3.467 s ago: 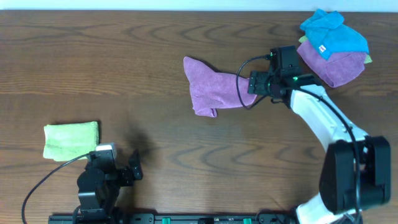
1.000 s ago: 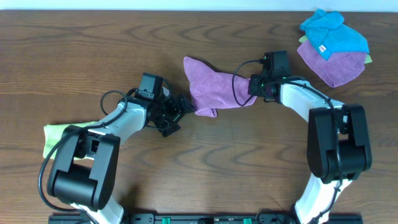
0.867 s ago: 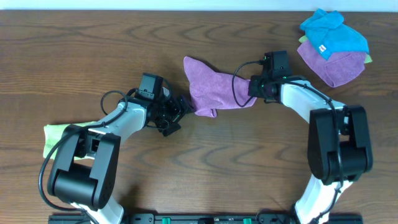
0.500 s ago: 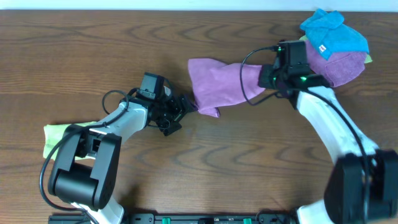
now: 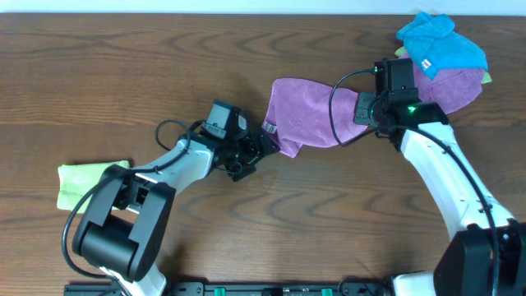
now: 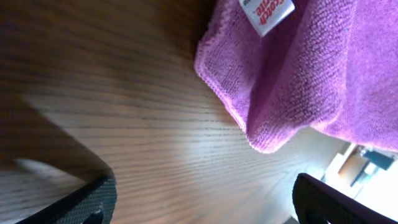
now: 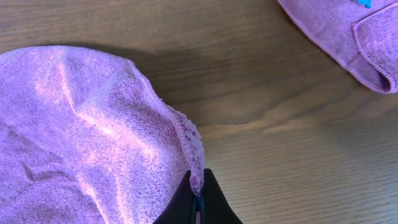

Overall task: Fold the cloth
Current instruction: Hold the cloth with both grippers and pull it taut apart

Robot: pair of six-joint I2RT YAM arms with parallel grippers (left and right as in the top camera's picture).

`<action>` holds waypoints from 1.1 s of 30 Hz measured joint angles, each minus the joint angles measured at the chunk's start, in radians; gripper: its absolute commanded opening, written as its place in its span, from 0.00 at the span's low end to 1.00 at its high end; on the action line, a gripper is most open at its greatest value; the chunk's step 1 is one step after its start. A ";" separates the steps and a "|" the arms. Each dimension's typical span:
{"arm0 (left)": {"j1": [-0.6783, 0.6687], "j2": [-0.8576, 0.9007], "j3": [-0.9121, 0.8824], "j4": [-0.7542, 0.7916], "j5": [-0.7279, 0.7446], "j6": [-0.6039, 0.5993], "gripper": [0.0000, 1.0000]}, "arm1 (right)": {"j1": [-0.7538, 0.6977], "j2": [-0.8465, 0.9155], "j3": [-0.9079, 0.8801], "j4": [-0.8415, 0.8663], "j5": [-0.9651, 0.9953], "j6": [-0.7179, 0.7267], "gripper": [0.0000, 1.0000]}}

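The cloth (image 5: 308,115) is purple terry with a white tag (image 5: 269,128) and lies bunched at the table's middle. My right gripper (image 5: 360,112) is shut on its right edge; in the right wrist view the fold of the cloth (image 7: 93,143) is pinched between the black tips of the right gripper (image 7: 197,190). My left gripper (image 5: 256,153) stands open just left of the cloth's lower-left corner. In the left wrist view that corner of the cloth (image 6: 292,81) hangs ahead of the left gripper (image 6: 205,208), whose fingers (image 6: 93,199) are spread wide over bare wood with nothing between them.
At the back right, a blue cloth (image 5: 440,41) lies on top of another purple cloth (image 5: 452,86), close to my right arm. The latter's edge shows in the right wrist view (image 7: 348,31). A folded green cloth (image 5: 92,185) lies at the front left.
My right gripper has dragged the cloth to the right and slightly back. My left arm has followed to the right, staying at the cloth's lower-left corner with its jaws open.
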 measured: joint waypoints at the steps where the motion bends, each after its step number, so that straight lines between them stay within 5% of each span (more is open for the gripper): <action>1: -0.005 0.000 0.000 0.007 -0.016 -0.005 0.91 | 0.000 0.000 0.000 -0.003 0.004 -0.001 0.01; 19: -0.008 0.000 0.002 0.176 -0.310 -0.080 0.89 | 0.000 0.000 0.000 -0.044 0.005 -0.001 0.01; 33: -0.011 0.089 0.019 0.339 -0.292 -0.177 0.82 | 0.000 0.000 0.000 -0.044 -0.002 -0.001 0.01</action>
